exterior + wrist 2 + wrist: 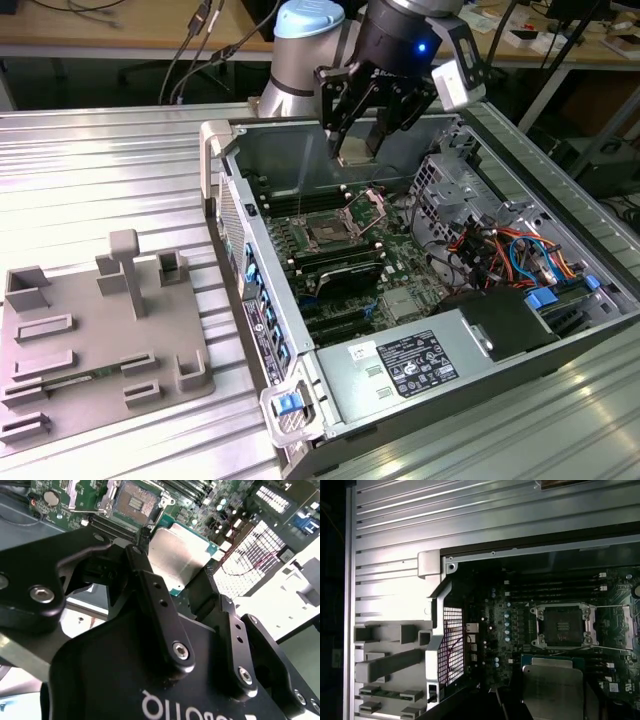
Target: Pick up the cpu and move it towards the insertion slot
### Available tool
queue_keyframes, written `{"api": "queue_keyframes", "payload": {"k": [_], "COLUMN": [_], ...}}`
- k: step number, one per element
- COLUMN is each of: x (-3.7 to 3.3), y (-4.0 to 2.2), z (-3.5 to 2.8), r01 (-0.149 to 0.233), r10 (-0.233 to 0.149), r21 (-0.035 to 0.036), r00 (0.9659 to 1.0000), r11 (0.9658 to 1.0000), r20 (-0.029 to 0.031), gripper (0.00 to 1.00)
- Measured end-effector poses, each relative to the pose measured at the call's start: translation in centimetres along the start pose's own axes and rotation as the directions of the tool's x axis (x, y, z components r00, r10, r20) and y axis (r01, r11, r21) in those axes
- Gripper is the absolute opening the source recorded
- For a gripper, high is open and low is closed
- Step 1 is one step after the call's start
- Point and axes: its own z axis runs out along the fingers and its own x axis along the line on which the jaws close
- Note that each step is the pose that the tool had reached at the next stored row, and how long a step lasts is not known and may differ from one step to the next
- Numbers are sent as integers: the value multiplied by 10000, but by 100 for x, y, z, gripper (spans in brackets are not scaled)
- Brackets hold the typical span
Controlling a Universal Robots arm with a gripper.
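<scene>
grey plastic tray point(100, 330) sits at the exterior view's left on the ribbed metal counter point(90, 170), upright posts and rectangular recesses on it, well apart from my arm. just beside it toward the right stands the open computer case point(300, 400), side panel off, green motherboard point(345, 255) lying flat inside. the insertion slot point(328, 233) is near the board's middle, dark square socket in a silver frame with its wire bracket point(372, 205) hinged up; long black memory slots point(335, 275) run beside it. my pincer point(360, 150) hangs above the case's back part, higher than the socket and off to its far side, fingers closed narrow on the cpu point(354, 150). in the second wrist view the cpu point(182, 555) shows its pale silver top with darker rim, pinched by two black fingers point(150, 587) at opposite edges, the socket point(136, 501) beyond it. in the first wrist view the cpu point(552, 687) is just beside the open socket point(563, 626), not over it. further right in the exterior view: orange and blue cables point(510, 255), and left of them at the case's near side the grey power supply point(420, 365) with a white label.
</scene>
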Motion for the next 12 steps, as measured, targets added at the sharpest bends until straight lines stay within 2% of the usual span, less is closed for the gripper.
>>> {"api": "queue_keyframes", "payload": {"k": [5, 7, 9, 10, 12], "x": [-14, -23, -36, -58, -102], "y": [125, 221, 290, 349, 427], "z": [14, 25, 36, 47, 62], "r01": [0, 0, 2, 2, 5], "r10": [0, 0, -2, -2, -5], "r21": [0, 1, 1, 1, 0], "r00": [10000, 10000, 10000, 10000, 10000], "r11": [10000, 10000, 10000, 10000, 10000], "r20": [1, 0, 0, 0, 0], "gripper": [55, 55, 55, 55, 55]}}
